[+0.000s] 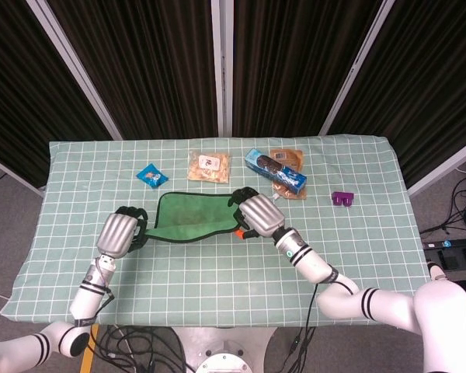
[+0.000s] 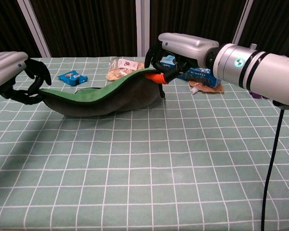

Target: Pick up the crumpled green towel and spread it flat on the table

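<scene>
Green towel (image 1: 190,217) is stretched between the two hands just above the checked tablecloth (image 1: 217,272), its middle sagging toward the cloth in the chest view. Left hand (image 1: 118,231) has its fingers clenched on the towel's left corner, and right hand (image 1: 256,216) grasps the right edge with an orange-tipped finger (image 2: 156,77). Behind the towel sit a blue packet (image 1: 151,176), a snack bag (image 1: 208,165), a blue box (image 1: 276,172) and a purple block (image 1: 342,199).

Towel (image 1: 190,219) at frame centre, strung between both hands.
Left hand (image 1: 118,232) lower left, right hand (image 1: 255,217) centre-right; snack packets along the table (image 1: 217,272) top edge.
</scene>
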Controlling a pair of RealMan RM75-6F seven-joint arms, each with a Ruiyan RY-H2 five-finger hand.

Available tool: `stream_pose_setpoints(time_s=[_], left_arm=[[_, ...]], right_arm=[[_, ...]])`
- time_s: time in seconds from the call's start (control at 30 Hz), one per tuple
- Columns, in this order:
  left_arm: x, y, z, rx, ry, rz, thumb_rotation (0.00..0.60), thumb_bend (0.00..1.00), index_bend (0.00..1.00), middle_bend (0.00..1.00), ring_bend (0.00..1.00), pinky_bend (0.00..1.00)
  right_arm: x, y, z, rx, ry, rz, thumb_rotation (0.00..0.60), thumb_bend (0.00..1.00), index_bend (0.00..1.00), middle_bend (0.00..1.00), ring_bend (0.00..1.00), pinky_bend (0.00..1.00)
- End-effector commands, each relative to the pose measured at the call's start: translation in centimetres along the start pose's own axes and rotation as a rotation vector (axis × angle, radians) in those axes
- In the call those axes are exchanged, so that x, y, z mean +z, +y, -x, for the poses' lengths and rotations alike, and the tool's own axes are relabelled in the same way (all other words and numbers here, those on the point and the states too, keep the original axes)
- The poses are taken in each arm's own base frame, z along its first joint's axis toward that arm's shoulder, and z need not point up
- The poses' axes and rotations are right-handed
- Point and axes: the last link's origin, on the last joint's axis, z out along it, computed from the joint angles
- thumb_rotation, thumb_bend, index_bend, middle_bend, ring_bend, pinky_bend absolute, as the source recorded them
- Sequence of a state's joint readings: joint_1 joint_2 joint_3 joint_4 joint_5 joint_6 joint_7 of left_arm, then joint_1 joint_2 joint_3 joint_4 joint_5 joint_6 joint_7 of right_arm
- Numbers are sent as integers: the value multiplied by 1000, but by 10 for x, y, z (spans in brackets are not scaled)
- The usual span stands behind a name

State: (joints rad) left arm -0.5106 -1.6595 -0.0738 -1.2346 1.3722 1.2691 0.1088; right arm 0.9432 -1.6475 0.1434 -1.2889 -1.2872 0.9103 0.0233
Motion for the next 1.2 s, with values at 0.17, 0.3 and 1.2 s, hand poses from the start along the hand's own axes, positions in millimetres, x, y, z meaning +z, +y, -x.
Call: stream_pose_setpoints(time_s=[0.17, 0.3, 1.2], left_arm=[[-10, 10, 12, 10, -62, 20, 600, 349, 792, 500, 395, 350], [-15, 18, 19, 25, -104, 43, 600, 278, 719, 491, 395, 341], [-17, -6, -31, -28, -7, -82, 600, 0, 307, 300, 292, 295]], right_arm=[[-17, 4, 22, -26, -26, -3, 395, 386, 835, 275, 116, 120], [-27, 7, 37, -49, -49, -4, 382, 351, 766, 247, 95, 107], [-102, 51, 11, -134, 70, 187, 450, 42, 330, 139, 67, 110]])
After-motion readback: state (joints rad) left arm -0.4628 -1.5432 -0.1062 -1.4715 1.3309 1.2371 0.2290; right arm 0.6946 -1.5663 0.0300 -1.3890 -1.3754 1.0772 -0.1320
